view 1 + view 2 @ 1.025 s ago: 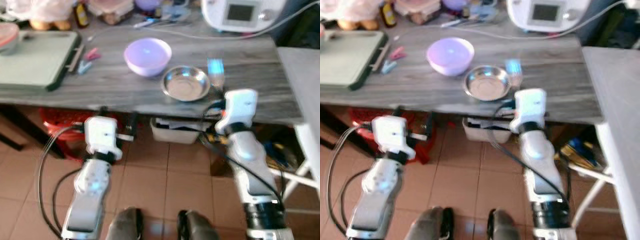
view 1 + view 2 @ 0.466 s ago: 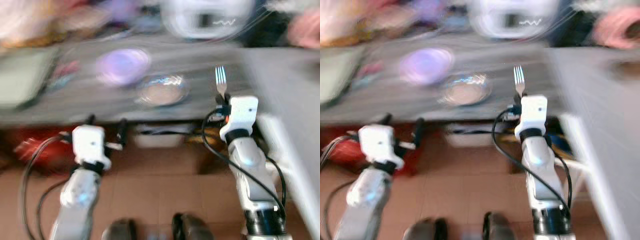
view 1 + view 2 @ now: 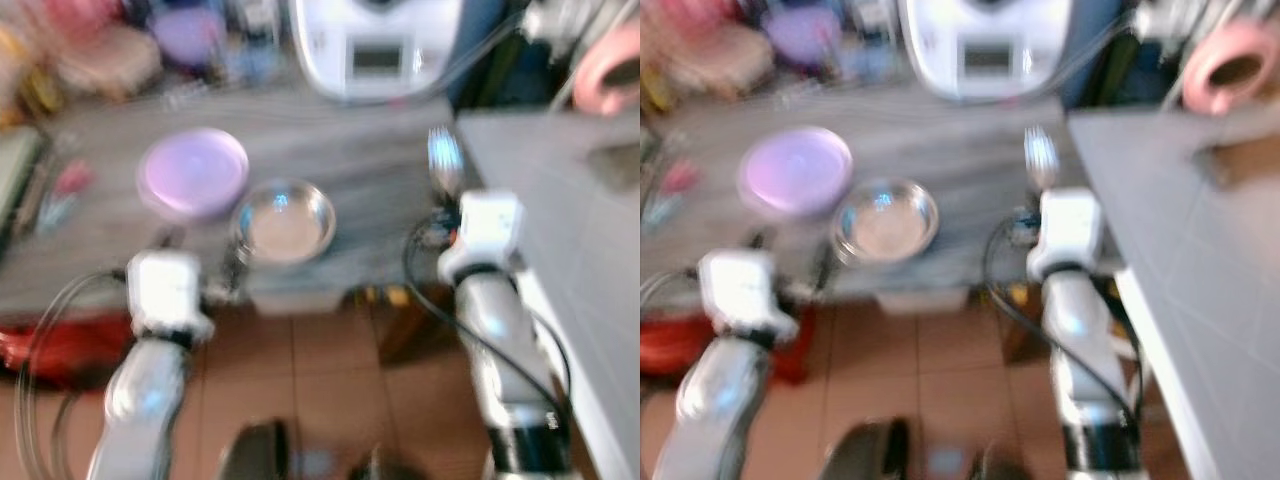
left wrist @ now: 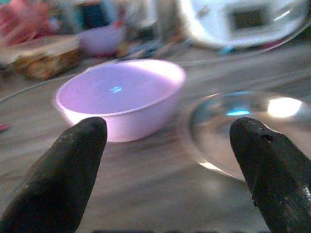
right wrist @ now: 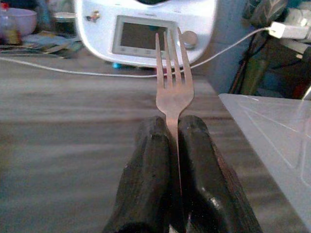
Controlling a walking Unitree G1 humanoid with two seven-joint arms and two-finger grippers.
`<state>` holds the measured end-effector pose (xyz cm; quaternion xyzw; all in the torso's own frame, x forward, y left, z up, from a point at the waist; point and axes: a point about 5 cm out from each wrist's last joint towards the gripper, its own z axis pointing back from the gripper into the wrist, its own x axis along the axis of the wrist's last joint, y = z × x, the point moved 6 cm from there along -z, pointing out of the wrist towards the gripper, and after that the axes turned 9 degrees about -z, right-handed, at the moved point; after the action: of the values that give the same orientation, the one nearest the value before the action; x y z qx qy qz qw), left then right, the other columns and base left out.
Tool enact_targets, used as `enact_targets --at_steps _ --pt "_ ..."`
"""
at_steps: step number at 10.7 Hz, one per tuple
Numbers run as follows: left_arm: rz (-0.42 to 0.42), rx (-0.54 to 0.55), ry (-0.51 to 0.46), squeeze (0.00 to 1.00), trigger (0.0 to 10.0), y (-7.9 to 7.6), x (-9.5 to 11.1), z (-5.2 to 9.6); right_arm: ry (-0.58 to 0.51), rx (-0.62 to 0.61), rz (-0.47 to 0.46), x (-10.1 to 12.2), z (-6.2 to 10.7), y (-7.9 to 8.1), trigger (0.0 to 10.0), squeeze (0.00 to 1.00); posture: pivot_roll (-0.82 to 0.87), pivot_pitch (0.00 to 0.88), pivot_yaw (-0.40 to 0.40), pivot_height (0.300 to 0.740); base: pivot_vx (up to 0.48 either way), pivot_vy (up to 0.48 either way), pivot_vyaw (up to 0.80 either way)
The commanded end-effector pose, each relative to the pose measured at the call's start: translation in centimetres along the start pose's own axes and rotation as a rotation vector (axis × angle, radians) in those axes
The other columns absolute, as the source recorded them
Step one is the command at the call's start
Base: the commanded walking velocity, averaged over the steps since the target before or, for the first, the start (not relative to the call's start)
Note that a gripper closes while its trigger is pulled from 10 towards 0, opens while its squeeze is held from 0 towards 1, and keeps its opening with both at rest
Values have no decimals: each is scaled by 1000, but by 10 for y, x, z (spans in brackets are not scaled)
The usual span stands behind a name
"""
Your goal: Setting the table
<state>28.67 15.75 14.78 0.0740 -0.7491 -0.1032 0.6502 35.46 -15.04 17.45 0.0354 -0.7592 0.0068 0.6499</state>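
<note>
Grey wood-grain table (image 3: 380,170) fills the middle of the head views, which are blurred; terracotta floor tiles (image 3: 330,370) lie below its near edge, and a second, pale grey surface (image 3: 1180,220) adjoins it on the robot's right.

Right gripper (image 5: 171,127): its two black fingers (image 5: 148,179) are pressed together on the handle of a metal fork (image 5: 173,87), whose tines point up and away from the wrist, above the table's near right part. In the head views the fork (image 3: 443,155) rises just beyond the white wrist housing. Beyond the tines, at the back of the table, stands a white appliance (image 5: 146,29) with a dark screen; a white cable (image 5: 73,73) runs along the tabletop in front of it.

Left gripper (image 4: 165,165): fingers (image 4: 63,165) spread wide and holding nothing, level with the table's near edge. Between them, farther back, sit a lilac bowl (image 4: 121,97) and, just beside it on the robot's right, a shallow steel bowl (image 4: 243,131). From above, the lilac bowl (image 3: 193,172) and the steel bowl (image 3: 284,220) stand close together on the table, the steel one nearer the edge.

Background: blurred clutter lines the back of the table, including a purple container (image 3: 190,30). A pink ring-shaped object (image 3: 1230,65) rests at the far right.
</note>
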Motion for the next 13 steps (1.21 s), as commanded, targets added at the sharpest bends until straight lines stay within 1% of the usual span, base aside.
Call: enact_targets --at_steps 1,2,4,5,6,7,8,9,10,11,12,13 --pt "-7 8 5 0 10000 -2 1 2 -6 -18 16 2 3 -10 10000 0 48 174 15 740 0 0 0" --pt "-17 54 12 0 10000 7 0 4 -11 10 34 4 1 -6 10000 0 49 177 15 740 0 0 0" --pt "-37 152 25 0 10000 29 0 9 -20 24 37 5 -1 -3 10000 0 57 181 12 740 0 0 800" --pt "-51 191 51 0 10000 39 -5 13 -20 28 35 6 -1 -3 10000 0 64 186 14 740 0 0 800" --pt "-67 195 64 0 10000 43 -7 18 -20 29 25 6 -2 -3 10000 0 67 190 15 740 0 0 700" --pt "-73 193 75 0 10000 45 -10 21 -19 33 20 5 -1 -2 10000 0 70 198 18 740 0 0 688" --pt "-77 187 88 0 10000 45 -12 25 -15 38 4 4 0 -2 10000 0 73 210 17 740 0 0 0" --pt "-68 180 105 0 10000 43 -16 28 -6 26 10 2 0 -4 10000 0 75 216 11 740 0 0 0" --pt "-56 155 125 0 10000 36 -20 32 8 16 28 -3 1 -6 10000 0 75 214 10 740 0 0 0" --pt "-50 125 134 0 10000 29 -22 36 40 -17 25 -11 1 -12 10000 0 82 219 8 740 0 0 0" --pt "-45 117 137 0 10000 27 -22 37 96 -77 -57 -23 2 -21 10000 0 87 230 8 740 0 0 0" --pt "-41 108 138 0 10000 26 -21 37 130 -101 -87 -30 0 -24 10000 0 88 249 8 740 0 0 0"
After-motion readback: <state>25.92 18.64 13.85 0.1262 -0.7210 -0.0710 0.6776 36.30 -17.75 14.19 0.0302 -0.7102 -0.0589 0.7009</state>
